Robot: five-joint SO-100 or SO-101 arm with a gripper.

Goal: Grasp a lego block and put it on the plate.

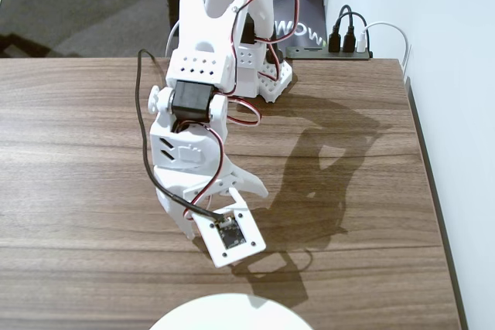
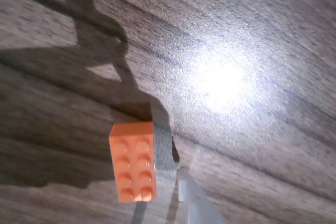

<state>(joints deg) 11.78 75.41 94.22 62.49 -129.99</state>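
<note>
Fingertip [image 2: 191,200] nearest lens, orange lego block [image 2: 133,162] just at its 9 o'clock, untouched. My gripper [image 1: 220,210] spread for straddling. Plate [image 1: 232,313] at 6 o'clock.

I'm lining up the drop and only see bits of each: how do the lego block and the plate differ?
The lego block is bright orange; the plate is plain white. The block is rectangular with eight studs on top; the plate's visible edge is round and smooth. The block shows whole in the wrist view only; the plate shows only as a partial arc at the fixed view's bottom edge. Both rest on the wooden table.
</note>
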